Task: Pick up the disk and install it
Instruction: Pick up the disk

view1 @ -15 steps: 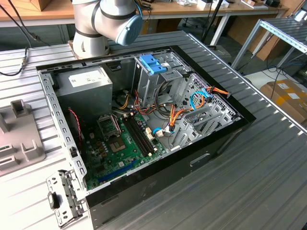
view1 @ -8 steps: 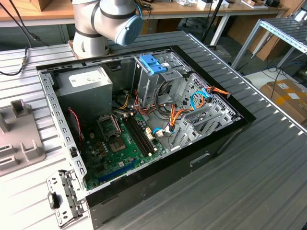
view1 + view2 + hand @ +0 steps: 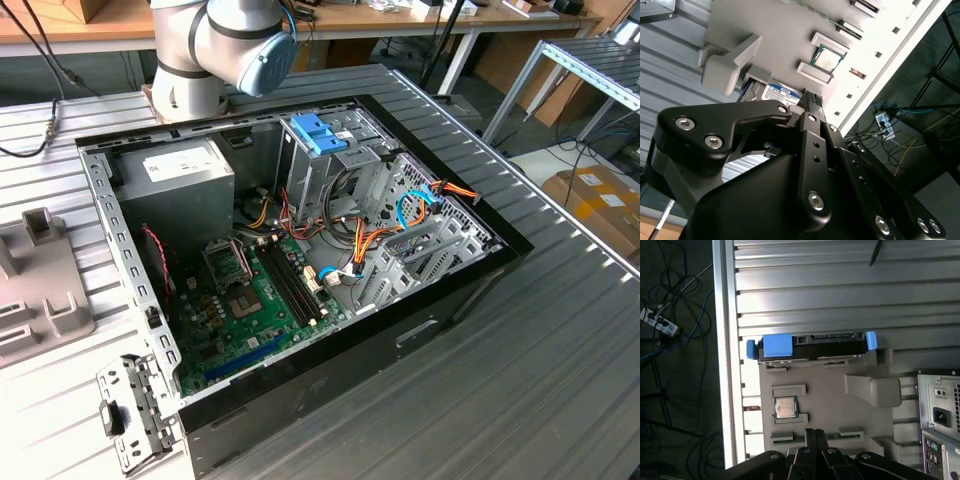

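Currently the disk stands on edge at the far side of a grey holder on the ribbed tabletop, outside the open computer case. The end effector hangs over the holder, fingers pressed together, gripping nothing, apart from the disk.

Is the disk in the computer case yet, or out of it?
Out: in the first wrist view the disk stands on edge in the grey fixture, outside the computer case.
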`<move>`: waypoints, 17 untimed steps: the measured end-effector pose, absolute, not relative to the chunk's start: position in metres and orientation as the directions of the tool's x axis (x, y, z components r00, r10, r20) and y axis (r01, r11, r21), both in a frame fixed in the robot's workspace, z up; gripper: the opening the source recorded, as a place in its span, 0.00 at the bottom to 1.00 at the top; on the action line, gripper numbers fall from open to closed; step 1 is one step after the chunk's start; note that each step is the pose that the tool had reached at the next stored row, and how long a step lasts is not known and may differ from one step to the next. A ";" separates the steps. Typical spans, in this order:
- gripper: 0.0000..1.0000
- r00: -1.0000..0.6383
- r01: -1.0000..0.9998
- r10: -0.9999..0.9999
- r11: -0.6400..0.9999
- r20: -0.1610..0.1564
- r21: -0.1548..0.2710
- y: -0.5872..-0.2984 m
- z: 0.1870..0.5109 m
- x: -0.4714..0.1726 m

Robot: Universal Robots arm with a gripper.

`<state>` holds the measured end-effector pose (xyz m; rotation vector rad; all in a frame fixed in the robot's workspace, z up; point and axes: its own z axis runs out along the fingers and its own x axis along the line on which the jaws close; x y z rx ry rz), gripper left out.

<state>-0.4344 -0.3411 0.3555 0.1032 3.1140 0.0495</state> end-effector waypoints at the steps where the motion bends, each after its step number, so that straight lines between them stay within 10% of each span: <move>1: 0.11 -0.998 0.063 0.064 0.997 -0.024 0.033 -0.340 0.355 -0.434; 17: 0.11 -0.999 0.047 0.047 0.998 -0.024 0.033 -0.316 0.353 -0.425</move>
